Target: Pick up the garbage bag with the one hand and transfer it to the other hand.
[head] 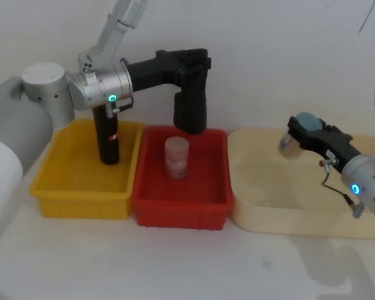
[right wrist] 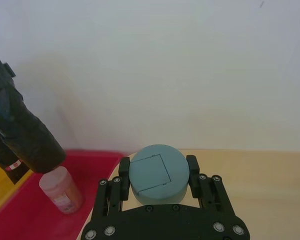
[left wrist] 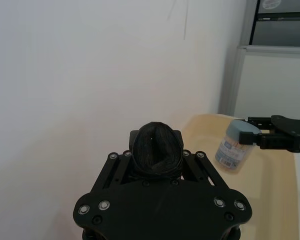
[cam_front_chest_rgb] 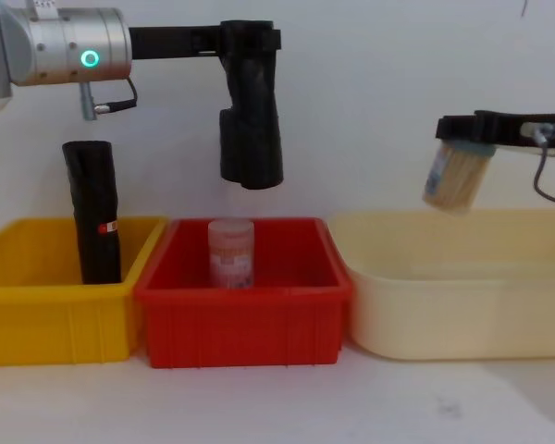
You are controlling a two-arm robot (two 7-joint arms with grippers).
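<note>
Head view: the left gripper [head: 190, 67], on the green-ringed arm, was closed on the top of the garbage bag [head: 190, 114]. The bag hung upright in the air above the far edge of the red bin [head: 181, 206], clear of the pink jar [head: 177, 157] standing inside. A slim black roll [head: 108, 140] stood in the yellow bin [head: 81, 194] to the left. The right gripper [head: 303, 132], on the blue-ringed arm, was clamped on a blue-lidded jar [head: 289, 142] above the cream basin [head: 287, 215] at the right.

Left wrist view: the bag's crumpled top [left wrist: 156, 147] sat between the fingers [left wrist: 190, 156], which pressed it on both sides.

Right wrist view: the jar's lid [right wrist: 157, 174] was pinched between both fingers [right wrist: 123, 172].

Chest view: the bag [cam_front_chest_rgb: 250, 139] hung well above the red bin's rim, and well apart from the right gripper [cam_front_chest_rgb: 467, 129], whose jar [cam_front_chest_rgb: 453, 180] hung tilted.
</note>
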